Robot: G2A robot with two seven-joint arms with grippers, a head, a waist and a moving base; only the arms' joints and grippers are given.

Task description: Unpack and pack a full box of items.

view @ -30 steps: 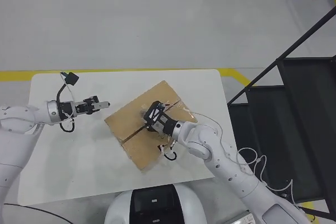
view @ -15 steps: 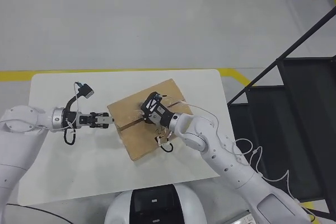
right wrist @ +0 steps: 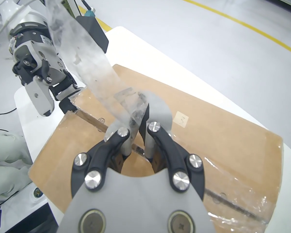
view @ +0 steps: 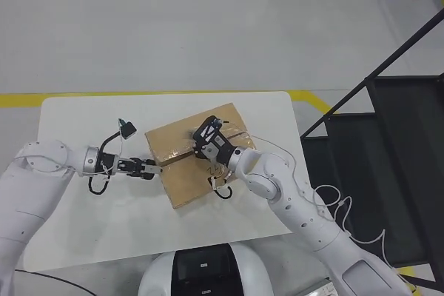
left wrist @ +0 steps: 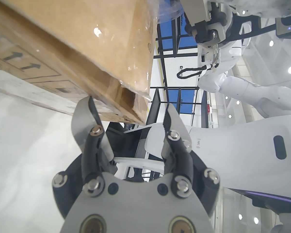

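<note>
Unpacking stage, seal removal. The cardboard box (view: 196, 159) lay askew at the middle of the white desk (view: 81, 222), flaps shut. The right claw (right wrist: 139, 112), above the box top, was pinched on a strip of clear tape (right wrist: 87, 73). The strip rose free from the fingers, while more tape lay wrinkled along the centre seam (right wrist: 223, 198). The left claw (left wrist: 128, 105), fingers spread and holding nothing, sat at the box's side where the seam ends, a corner of the top flap between its tips. Whether either tip touched the cardboard could not be told.

Judged step: stripping the seal so that the flaps could be opened; no contents were yet exposed, so the task was at an early point. The next move would probably call for a steady pull of the strip along the seam. The left claw would brace the box against sliding, and the flaps could then be lifted.
</note>
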